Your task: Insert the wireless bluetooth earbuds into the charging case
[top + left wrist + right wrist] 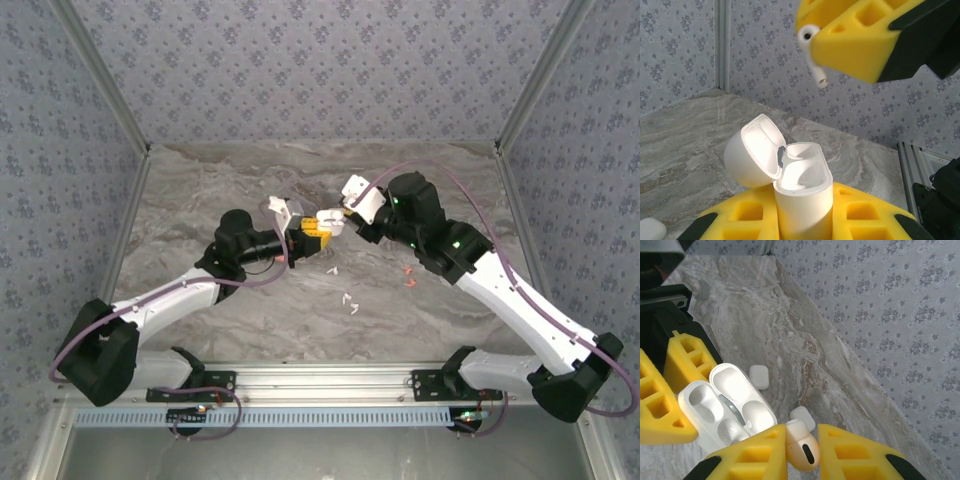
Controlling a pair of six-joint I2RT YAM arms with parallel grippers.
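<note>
**Earbud pinched over open case**

Between the right fingers [333,224], a white earbud [801,450], clamped at the bulb by both yellow pads. In the left wrist view, stem pointing to 6 o'clock, metal tip bare. At 6 o'clock from it and apart, the open case [802,200], gripped upright by its lower body between the left fingers [311,233], lid swung back toward 10 o'clock. In the top view, both sets of fingers nearly tip to tip above the table [200,170].

Earbud: glossy and smooth, egg-shaped bulb with a dark oval spot, slim round stem. Case: glossy white plastic, rounded corners, two moulded wells inside, thin metal hinge. Pads: matte yellow foam, blocky, with square pockets. Table: grey-brown, marbled and veined.

On the table at 5 o'clock from the fingers, loose earbuds [347,297], white. At 4 o'clock, an orange-red pair [408,270]. In the right wrist view, two closed cases [759,376] beyond, white and pillow-shaped.
</note>
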